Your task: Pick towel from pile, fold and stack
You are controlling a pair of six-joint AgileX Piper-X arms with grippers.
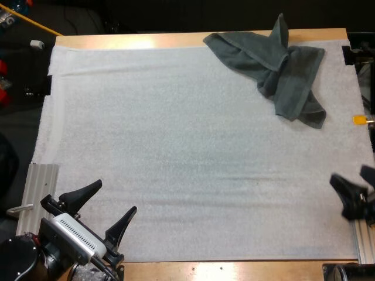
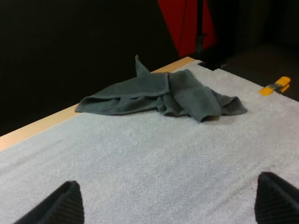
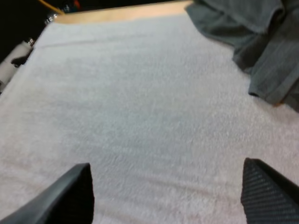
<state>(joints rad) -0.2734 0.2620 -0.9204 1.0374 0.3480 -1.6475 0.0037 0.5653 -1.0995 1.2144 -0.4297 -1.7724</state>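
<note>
A crumpled dark grey-green towel [image 1: 275, 67] lies at the far right of the white mat [image 1: 187, 152], one corner over the wooden far edge. The left wrist view has the towel [image 2: 173, 95] far ahead; the right wrist view has the towel [image 3: 254, 42] ahead and off to one side. My left gripper [image 1: 111, 211] hovers at the near left of the mat, fingers wide apart, nothing between them. My right gripper [image 1: 351, 184] is at the near right edge, open, far from the towel. Its fingers [image 3: 70, 196] stand apart over bare mat.
A ribbed metal rail [image 1: 36, 196] runs along the mat's near left edge. The wooden table rim [image 1: 135, 40] borders the far side. Bare mat stretches between both grippers and the towel.
</note>
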